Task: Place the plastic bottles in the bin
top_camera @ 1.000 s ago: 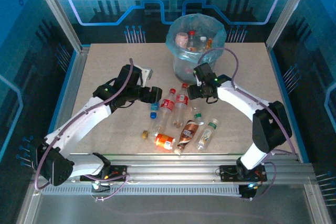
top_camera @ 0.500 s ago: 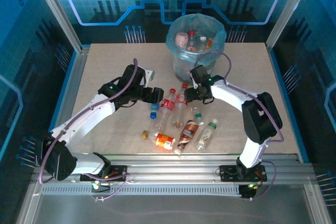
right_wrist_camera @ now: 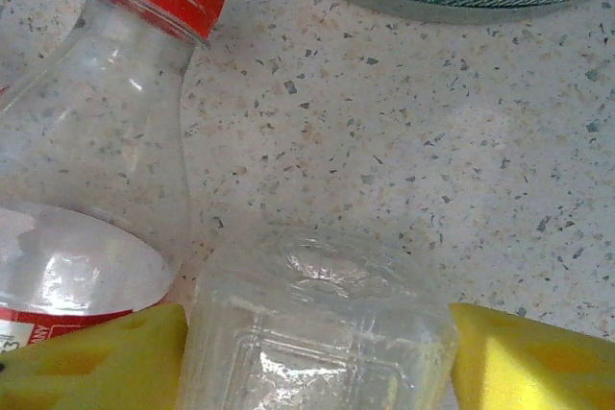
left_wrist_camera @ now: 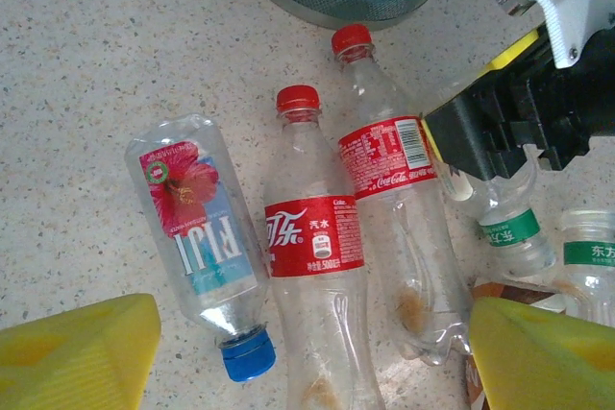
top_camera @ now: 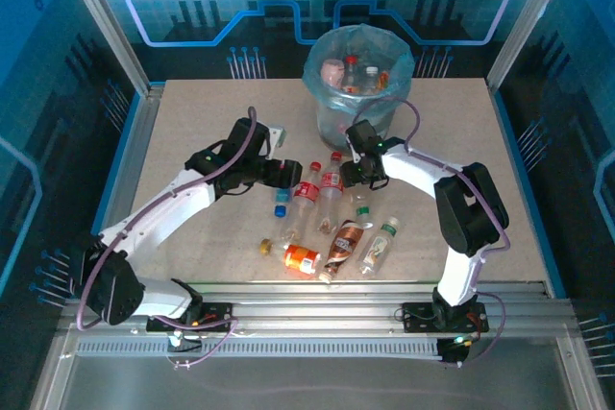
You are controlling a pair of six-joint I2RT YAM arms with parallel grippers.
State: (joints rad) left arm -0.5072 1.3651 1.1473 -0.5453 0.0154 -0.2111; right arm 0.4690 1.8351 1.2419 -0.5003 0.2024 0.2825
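Observation:
Several plastic bottles lie mid-table. Two red-labelled cola bottles [left_wrist_camera: 312, 237] [left_wrist_camera: 389, 156] lie side by side, and a pink-flower bottle with a blue cap [left_wrist_camera: 197, 228] lies to their left. My left gripper [left_wrist_camera: 312, 352] hangs open above them, its yellow pads far apart, touching none; from above it [top_camera: 281, 175] sits left of the cola bottles [top_camera: 306, 191]. My right gripper [right_wrist_camera: 317, 352] is closing on the base end of a clear green-labelled bottle [right_wrist_camera: 317, 333] [left_wrist_camera: 514, 237], a pad on each side. The bin [top_camera: 357, 74] stands just behind, holding several bottles.
Nearer the front edge lie an orange-labelled bottle [top_camera: 303, 258], a brown-labelled one [top_camera: 346, 240] and another green-labelled one [top_camera: 378, 249]. The right gripper [top_camera: 363, 178] sits close to the bin's foot. Blue panels and metal rails enclose the table.
The right gripper moved a little left and down by the bin's foot, and its jaws closed in on the clear bottle. The left gripper sank slightly toward the cola bottles.

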